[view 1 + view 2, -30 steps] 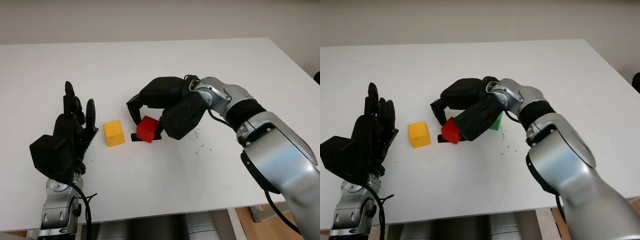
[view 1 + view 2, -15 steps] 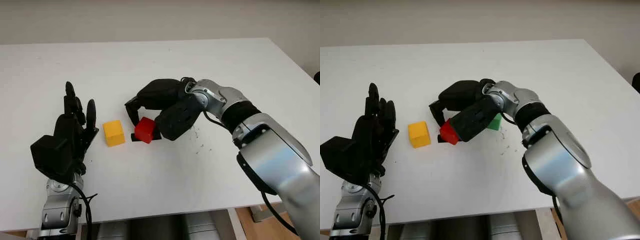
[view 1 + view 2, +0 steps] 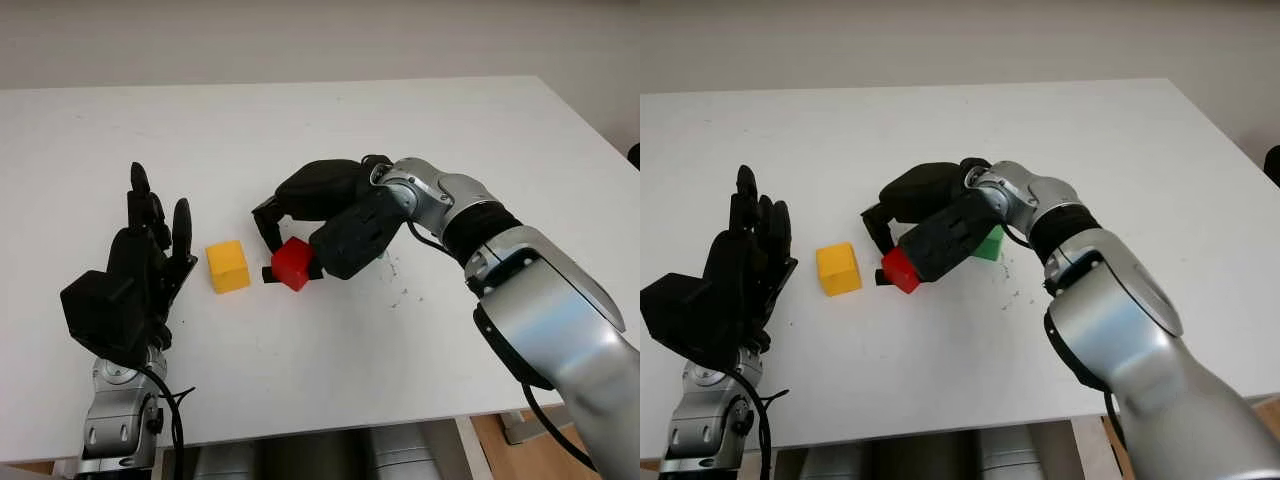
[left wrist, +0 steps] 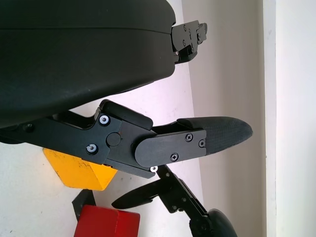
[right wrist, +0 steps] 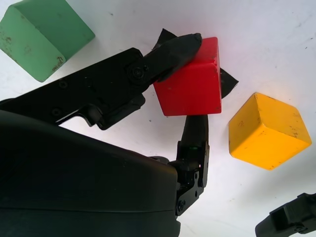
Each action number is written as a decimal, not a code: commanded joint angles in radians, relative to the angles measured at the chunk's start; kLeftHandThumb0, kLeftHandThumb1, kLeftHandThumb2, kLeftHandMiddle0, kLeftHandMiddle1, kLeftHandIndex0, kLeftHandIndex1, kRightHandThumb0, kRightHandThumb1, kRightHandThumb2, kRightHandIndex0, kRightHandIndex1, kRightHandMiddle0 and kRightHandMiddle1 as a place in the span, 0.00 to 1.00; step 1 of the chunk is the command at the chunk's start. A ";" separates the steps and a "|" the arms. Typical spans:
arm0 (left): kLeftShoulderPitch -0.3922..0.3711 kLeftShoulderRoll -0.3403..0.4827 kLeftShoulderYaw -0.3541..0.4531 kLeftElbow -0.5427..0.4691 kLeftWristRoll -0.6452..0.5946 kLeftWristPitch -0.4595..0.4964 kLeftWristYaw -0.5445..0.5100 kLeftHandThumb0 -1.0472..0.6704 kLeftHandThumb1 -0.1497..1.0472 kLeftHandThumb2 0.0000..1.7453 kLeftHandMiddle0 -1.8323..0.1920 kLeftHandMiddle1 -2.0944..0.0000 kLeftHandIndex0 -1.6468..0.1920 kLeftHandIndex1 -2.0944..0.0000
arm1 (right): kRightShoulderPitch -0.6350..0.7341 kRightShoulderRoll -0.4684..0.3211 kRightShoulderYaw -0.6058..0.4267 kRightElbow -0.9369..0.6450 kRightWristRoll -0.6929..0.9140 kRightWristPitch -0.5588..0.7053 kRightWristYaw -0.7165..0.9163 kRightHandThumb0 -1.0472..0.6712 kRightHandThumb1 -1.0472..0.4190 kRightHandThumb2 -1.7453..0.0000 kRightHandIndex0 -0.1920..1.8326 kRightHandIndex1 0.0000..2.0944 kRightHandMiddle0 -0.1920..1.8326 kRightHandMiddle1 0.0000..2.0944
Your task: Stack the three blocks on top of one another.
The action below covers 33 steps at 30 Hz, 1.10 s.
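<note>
My right hand (image 3: 292,252) is shut on the red block (image 3: 294,264), holding it tilted just above the table near the middle. In the right wrist view its fingers (image 5: 173,49) clamp the red block (image 5: 192,81) from two sides. The yellow block (image 3: 227,266) sits on the table just left of the red one, apart from it. The green block (image 3: 989,242) lies behind the right hand, partly hidden by it. My left hand (image 3: 140,270) is open at the left, a little left of the yellow block.
A small black mark or tape piece (image 5: 228,81) lies on the white table (image 3: 330,130) under the red block. Faint dark specks (image 3: 405,292) dot the surface right of the right hand.
The right hand has hardly moved, only tilting the red block a little. The left hand and the yellow block have stayed in place.
</note>
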 commanded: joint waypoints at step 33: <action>0.034 0.254 0.030 -0.253 0.413 0.170 0.000 0.29 0.98 0.05 0.68 0.93 0.70 0.87 | 0.156 -0.041 -0.479 -0.209 0.538 0.192 -0.027 0.27 0.00 0.78 0.19 0.06 0.08 0.33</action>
